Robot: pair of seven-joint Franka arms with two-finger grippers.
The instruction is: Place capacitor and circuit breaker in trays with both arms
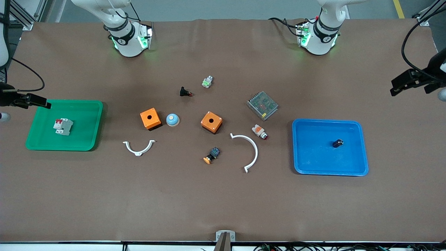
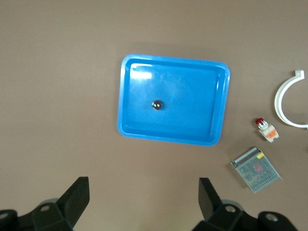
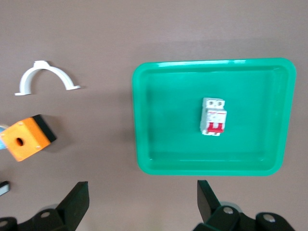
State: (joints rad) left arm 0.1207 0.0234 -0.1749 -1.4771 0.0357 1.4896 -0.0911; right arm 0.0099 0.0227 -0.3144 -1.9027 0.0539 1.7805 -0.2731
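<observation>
From my remote station I judge both placements complete and the retreat step in hand: each part lies in its tray and neither gripper holds anything. Nearest the front camera among the task items, the tiny black cylindrical capacitor (image 1: 337,143) rests inside the shallow blue plastic tray (image 1: 362,150) at the left arm's end of the table, apart from every wall. Slightly farther from the camera, the small white-grey rectangular circuit breaker with red switch levers (image 1: 63,126) lies flat inside the shallow green plastic tray (image 1: 97,122) at the right arm's end. The right gripper (image 1: 26,100) hangs above the edge of the green tray, jaws spread wide and empty; its wrist view shows the breaker (image 3: 213,116) well apart from the black fingers (image 3: 77,202). The left gripper (image 1: 406,83) hangs over the table past the blue tray, jaws likewise spread wide and empty; its wrist view shows the capacitor (image 2: 157,104) well clear of the fingertips (image 2: 208,195). The next move, in my judgement, calls only for returning both arms to rest without disturbing either tray.
</observation>
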